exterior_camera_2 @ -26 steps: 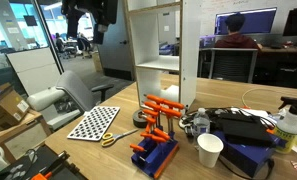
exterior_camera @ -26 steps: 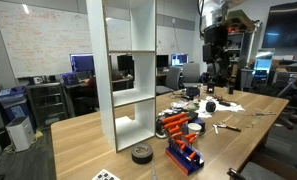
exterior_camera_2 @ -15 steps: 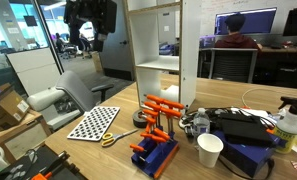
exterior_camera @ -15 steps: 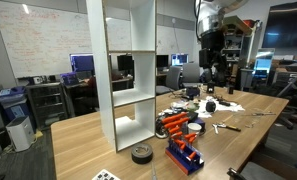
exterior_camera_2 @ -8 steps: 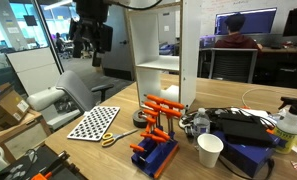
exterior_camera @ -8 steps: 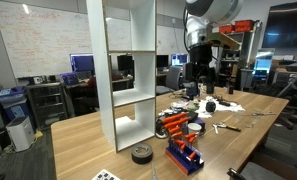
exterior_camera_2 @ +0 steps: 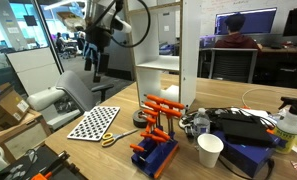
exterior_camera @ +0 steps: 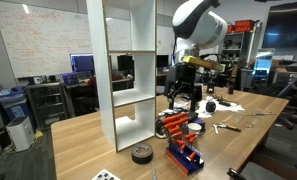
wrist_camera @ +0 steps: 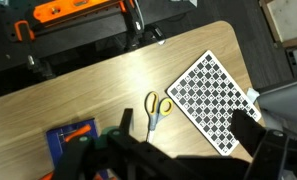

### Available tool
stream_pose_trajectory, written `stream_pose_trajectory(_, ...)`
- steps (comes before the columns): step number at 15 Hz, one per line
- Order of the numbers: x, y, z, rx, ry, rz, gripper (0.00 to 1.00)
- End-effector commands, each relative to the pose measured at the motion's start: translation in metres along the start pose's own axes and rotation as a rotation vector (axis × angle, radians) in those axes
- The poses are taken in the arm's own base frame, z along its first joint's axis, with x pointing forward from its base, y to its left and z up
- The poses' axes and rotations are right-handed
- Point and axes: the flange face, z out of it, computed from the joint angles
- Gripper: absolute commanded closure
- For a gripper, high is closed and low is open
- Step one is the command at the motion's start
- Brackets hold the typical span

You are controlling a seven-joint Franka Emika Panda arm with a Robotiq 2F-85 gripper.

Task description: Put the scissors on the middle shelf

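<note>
1. One pair of yellow-handled scissors (wrist_camera: 155,112) lies flat on the wooden table (wrist_camera: 78,92), just left of the checkerboard sheet (wrist_camera: 210,95) in the wrist view. In an exterior view the scissors (exterior_camera_2: 113,137) sit at that sheet's near right corner, apart from the shelf unit (exterior_camera_2: 158,50).
2. High above the table hangs the gripper (exterior_camera: 182,100), jaws spread and nothing between them, so no grasp has been made. I judge it is already descending towards the table.
3. Halfway up the unit is the middle shelf (exterior_camera: 135,96), a white board that looks bare (the compartment over it is see-through, with office monitors showing behind). That leaves room to set the scissors down flat.
4. Just right of the scissors, in front of the unit, stands an orange-and-blue hex-key rack (exterior_camera_2: 156,135). A carry to the shelf will probably have to pass over or round it.
5. Lying flat, the scissors offer little to grip. The likely approach is a pinch from above across the blades or pivot, and the risk is thin metal slipping out or the fingertips scraping the table.
</note>
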Motion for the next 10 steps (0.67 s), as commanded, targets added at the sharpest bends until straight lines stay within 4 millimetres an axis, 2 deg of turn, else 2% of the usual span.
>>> stream_pose_trajectory(1,0.020,-0.006,0.033,0.053,0.056,0.121,0.00)
stream_pose_trajectory(5,0.049,-0.001,0.073,0.021,0.130,0.192,0.00)
stream_pose_trajectory(10,0.082,0.008,0.145,-0.081,0.192,0.236,0.00)
